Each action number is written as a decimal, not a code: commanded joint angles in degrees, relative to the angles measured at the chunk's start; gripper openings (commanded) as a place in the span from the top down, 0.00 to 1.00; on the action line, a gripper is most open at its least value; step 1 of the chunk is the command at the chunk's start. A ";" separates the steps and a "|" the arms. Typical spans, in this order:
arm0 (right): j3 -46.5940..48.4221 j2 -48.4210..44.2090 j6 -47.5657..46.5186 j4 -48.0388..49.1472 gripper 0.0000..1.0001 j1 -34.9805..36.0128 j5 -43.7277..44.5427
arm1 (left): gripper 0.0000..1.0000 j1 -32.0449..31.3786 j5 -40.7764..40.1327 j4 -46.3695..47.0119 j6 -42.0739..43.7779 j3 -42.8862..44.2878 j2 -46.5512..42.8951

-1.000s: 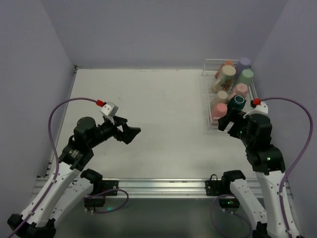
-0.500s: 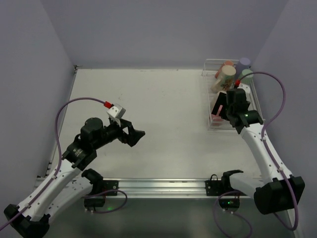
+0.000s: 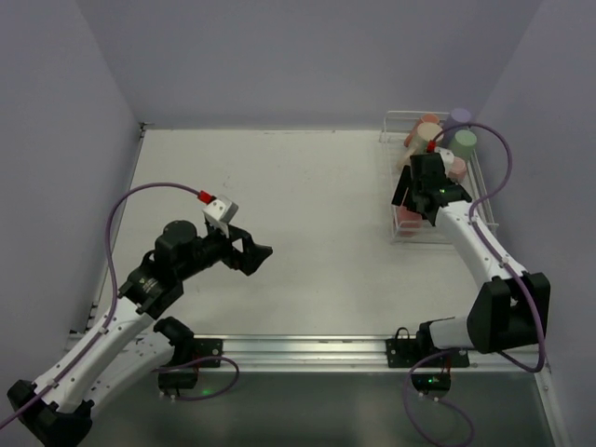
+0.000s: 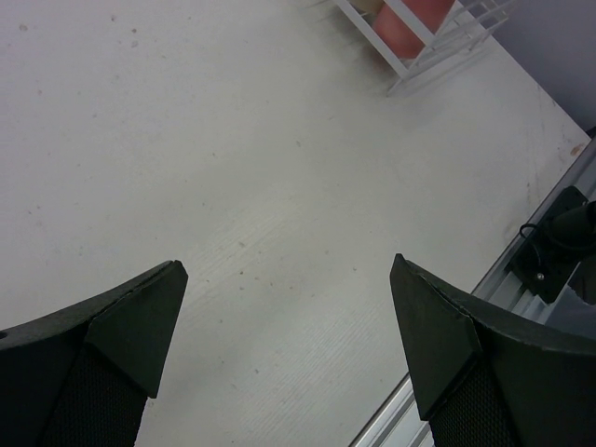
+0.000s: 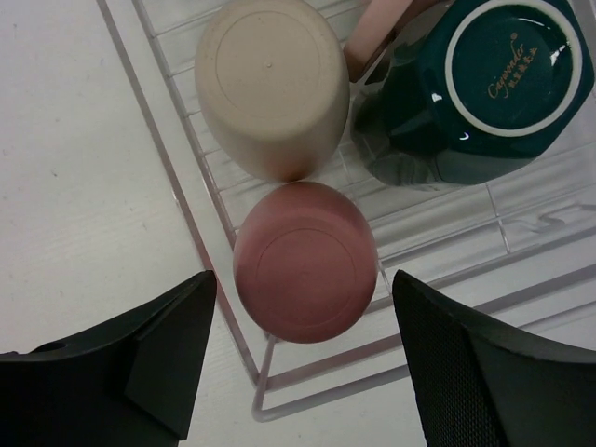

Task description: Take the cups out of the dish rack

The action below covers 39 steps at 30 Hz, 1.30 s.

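Note:
The dish rack (image 3: 418, 238) stands at the table's far right with several cups in it. A lavender cup (image 3: 459, 116), a light green cup (image 3: 465, 141) and a tan cup (image 3: 426, 134) show at its far end. My right gripper (image 3: 410, 199) hovers open over the rack's near left corner. In the right wrist view its jaws (image 5: 303, 279) straddle an upturned red cup (image 5: 305, 261) without touching it. A cream cup (image 5: 272, 86) and a dark green mug (image 5: 480, 79) lie beyond. My left gripper (image 3: 256, 253) is open and empty over bare table (image 4: 287, 265).
The rack's white wire corner (image 5: 268, 374) lies just below the red cup. In the left wrist view the rack's near corner (image 4: 421, 58) with a red cup (image 4: 410, 20) shows at the top. The table's metal front rail (image 3: 298, 349) runs along the near edge.
My right arm has reached forward from beside the rack's near end to over its near left corner. My left gripper has shifted slightly right.

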 commanded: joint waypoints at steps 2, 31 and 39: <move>2.32 2.26 0.51 3.37 0.23 -0.68 2.45 | 0.00 -0.45 -0.60 0.62 1.33 1.07 0.65; -11.55 -36.92 23.56 31.16 0.66 -1.04 -43.37 | 0.19 -0.45 20.40 36.52 -30.98 3.98 15.06; -23.16 -39.57 36.11 47.67 0.66 3.78 -51.51 | 0.23 -1.33 19.79 49.57 -41.56 1.33 16.73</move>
